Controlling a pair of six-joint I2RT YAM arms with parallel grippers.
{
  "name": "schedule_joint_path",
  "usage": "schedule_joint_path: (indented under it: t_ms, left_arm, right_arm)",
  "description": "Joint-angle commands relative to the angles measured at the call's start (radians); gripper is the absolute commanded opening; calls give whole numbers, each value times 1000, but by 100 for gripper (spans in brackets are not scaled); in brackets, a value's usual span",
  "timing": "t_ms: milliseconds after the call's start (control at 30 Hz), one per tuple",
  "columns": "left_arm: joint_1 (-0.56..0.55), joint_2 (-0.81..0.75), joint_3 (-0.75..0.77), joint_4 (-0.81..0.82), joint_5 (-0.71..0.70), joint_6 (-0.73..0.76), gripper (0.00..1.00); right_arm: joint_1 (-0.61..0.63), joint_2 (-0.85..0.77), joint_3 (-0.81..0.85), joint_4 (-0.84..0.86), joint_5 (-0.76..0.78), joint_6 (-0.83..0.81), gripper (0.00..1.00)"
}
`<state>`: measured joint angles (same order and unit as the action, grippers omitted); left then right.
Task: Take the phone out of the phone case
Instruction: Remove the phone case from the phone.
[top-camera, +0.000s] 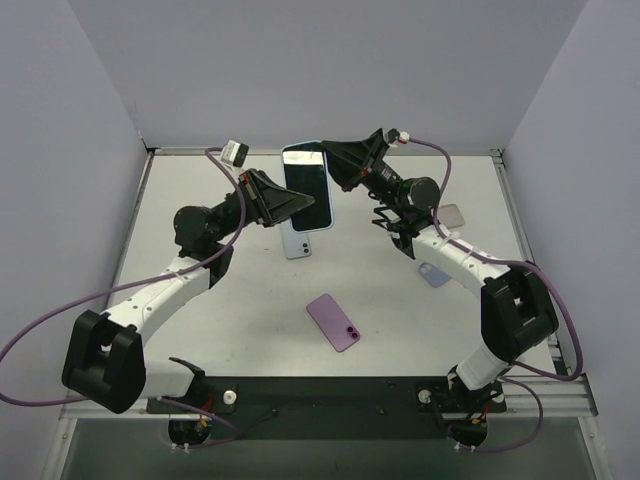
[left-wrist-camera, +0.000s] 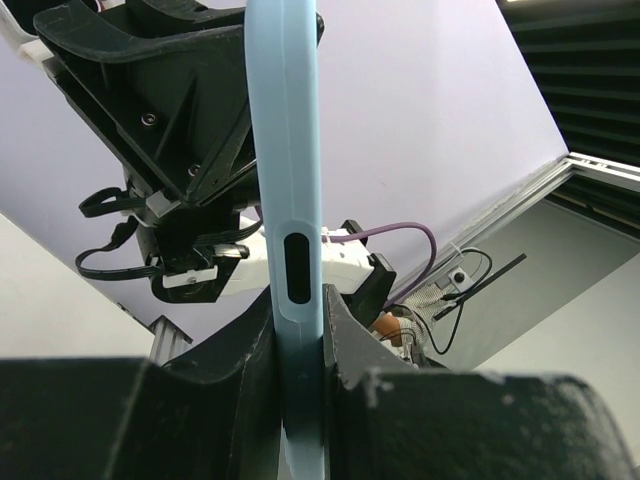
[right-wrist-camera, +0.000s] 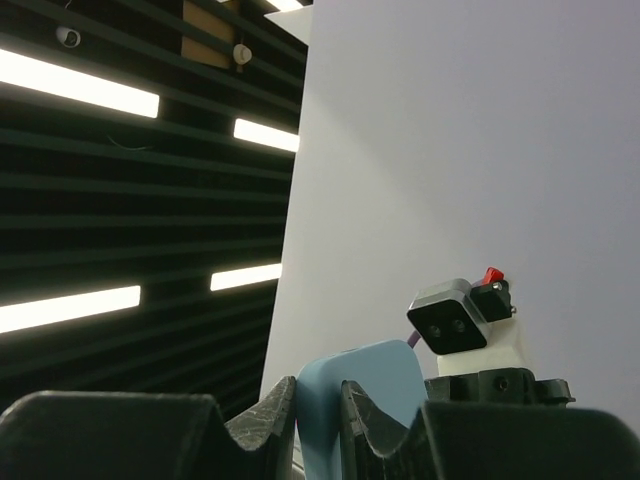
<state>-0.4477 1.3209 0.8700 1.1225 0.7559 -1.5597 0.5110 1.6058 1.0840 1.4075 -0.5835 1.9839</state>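
Phone (top-camera: 307, 188) is facing up, long axis running up-frame; left gripper (top-camera: 293, 204) and right gripper (top-camera: 330, 165) are reaching inward, clamping its case (left-wrist-camera: 285, 150)

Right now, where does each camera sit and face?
Top external: above and behind the table, looking down; left arm and right arm hold the cased phone.
Left wrist: on the left arm, looking up along the phone's edge; own jaws clamp it.
Right wrist: on the right arm, tilted up at wall and ceiling lights; own jaws pinch the phone.
Shared: all see the phone.
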Motion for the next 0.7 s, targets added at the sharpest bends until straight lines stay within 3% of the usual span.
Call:
schedule_joint_path:
  t_ms: [0,667]
  left_arm:
    - [-48,-115,96,309,172,44,0]
    - [-68,-203,158,347,229,69,0]
  right_arm:
    - [6,57,28,258,128,288,0]
    - [58,131,108,258,175,291,0]
